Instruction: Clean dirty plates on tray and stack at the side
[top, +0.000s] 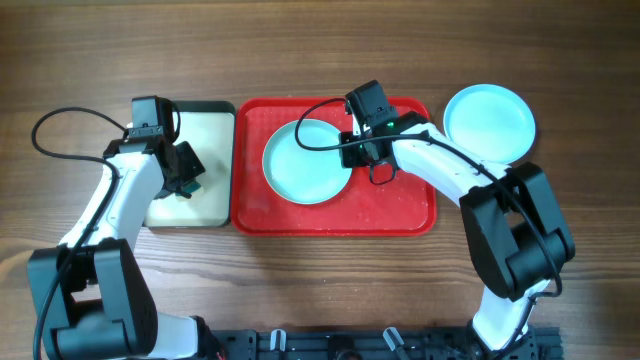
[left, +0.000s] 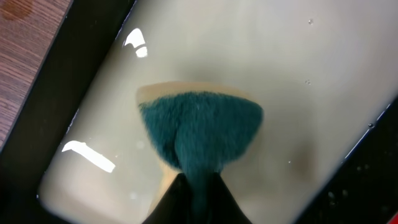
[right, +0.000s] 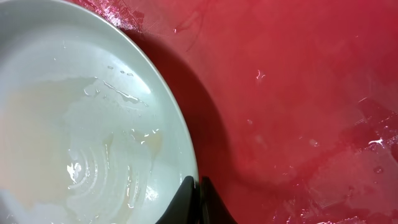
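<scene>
A pale aqua plate (top: 305, 165) lies tilted in the red tray (top: 400, 205), wet and streaked inside in the right wrist view (right: 81, 124). My right gripper (top: 356, 150) is shut on this plate's right rim (right: 198, 186), one finger inside and one outside. A second pale aqua plate (top: 488, 122) lies on the table right of the tray. No white plate shows. My left gripper (top: 186, 176) is shut on a teal fuzzy sponge (left: 199, 134) and holds it down in the cream tray.
The black-rimmed tray with a cream inside (top: 215, 130) stands left of the red tray, touching it, and also shows in the left wrist view (left: 298, 74). The red tray's floor is wet with droplets (right: 298, 112). Bare wooden table (top: 320, 50) lies all around.
</scene>
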